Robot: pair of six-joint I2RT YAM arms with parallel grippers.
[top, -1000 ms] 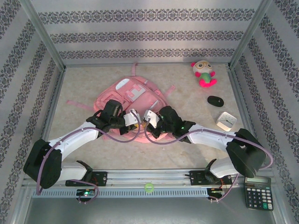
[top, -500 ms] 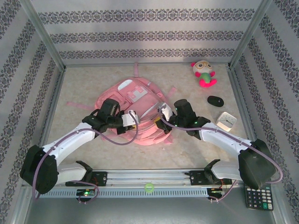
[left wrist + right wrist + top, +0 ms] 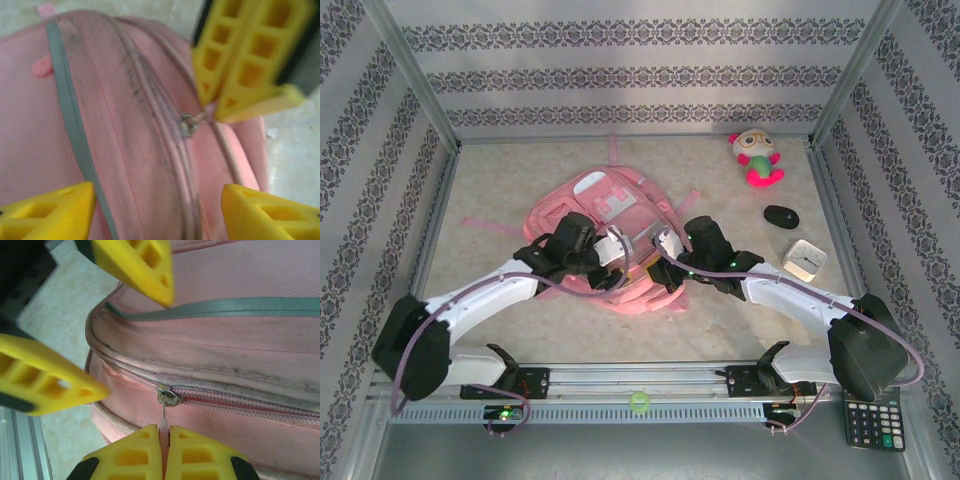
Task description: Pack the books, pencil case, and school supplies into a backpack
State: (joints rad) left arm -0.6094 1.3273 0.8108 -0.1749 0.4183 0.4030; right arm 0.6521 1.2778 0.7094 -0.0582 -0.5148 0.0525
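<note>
The pink backpack [image 3: 632, 296] lies flat in the middle of the table, its main zipper shut along the near rim. My right gripper [image 3: 165, 450] is shut on the pink zipper pull [image 3: 164, 426], just below the metal slider [image 3: 168, 396]. My left gripper [image 3: 159, 215] is open, its yellow fingers [image 3: 47, 212] straddling the zipper seam without touching it, a short way from the slider [image 3: 187, 124]. From above, the left gripper [image 3: 616, 250] and the right gripper [image 3: 665, 246] face each other over the bag's near half. The books, pencil case and school supplies are out of view.
A pink-and-green plush toy [image 3: 756, 158] sits at the back right. Beside it are a black oval object [image 3: 781, 216] and a small white square box [image 3: 805, 258]. A black calculator [image 3: 873, 424] lies at the front right. A green ball [image 3: 639, 402] rests on the rail.
My left gripper has opened and slid right along the bag toward the slider. The right gripper stayed shut on the pull while its arm swung right and the bag shifted slightly.
</note>
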